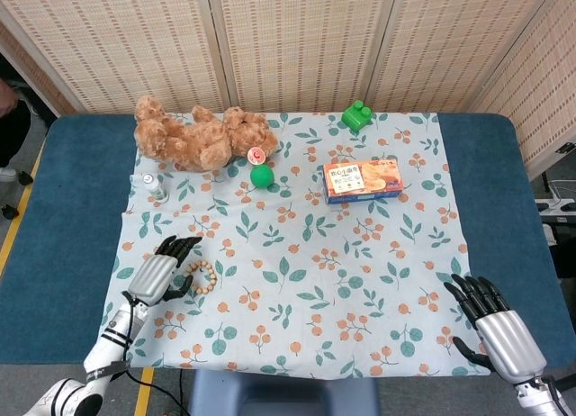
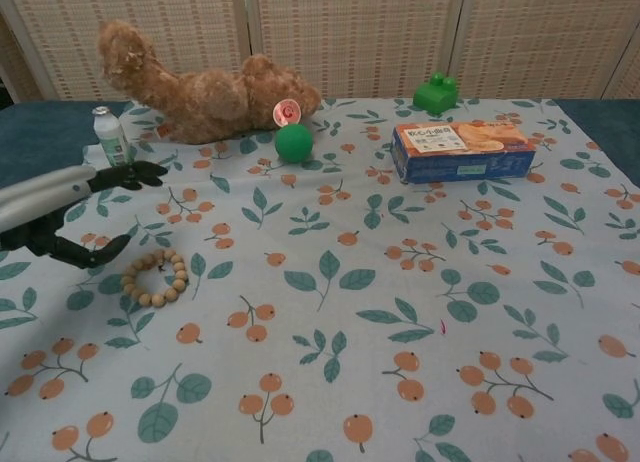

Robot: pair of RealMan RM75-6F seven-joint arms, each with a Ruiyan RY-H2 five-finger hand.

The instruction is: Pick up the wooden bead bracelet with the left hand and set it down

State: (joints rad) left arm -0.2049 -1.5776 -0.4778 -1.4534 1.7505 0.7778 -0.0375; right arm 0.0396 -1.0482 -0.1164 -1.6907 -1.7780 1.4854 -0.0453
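The wooden bead bracelet point(image 1: 202, 275) lies flat on the leaf-and-berry tablecloth point(image 1: 297, 254), a neat ring in the lower left of the frame, and nothing is gripping it. Just to its left hovers the left hand point(image 1: 158, 272), fingers spread apart and empty, thumb curving toward the beads but not on them in the chest view. Down in the lower right corner sits the right hand point(image 1: 490, 319), fingers fanned out, holding nothing. Further up the left side stands a small white bottle point(image 1: 154, 185). Across the top left sprawls a brown plush camel point(image 1: 198, 137), a green ball point(image 1: 262, 176) beside it. A biscuit box point(image 1: 363, 180) sits right of centre, a green toy block point(image 1: 356, 116) above it.
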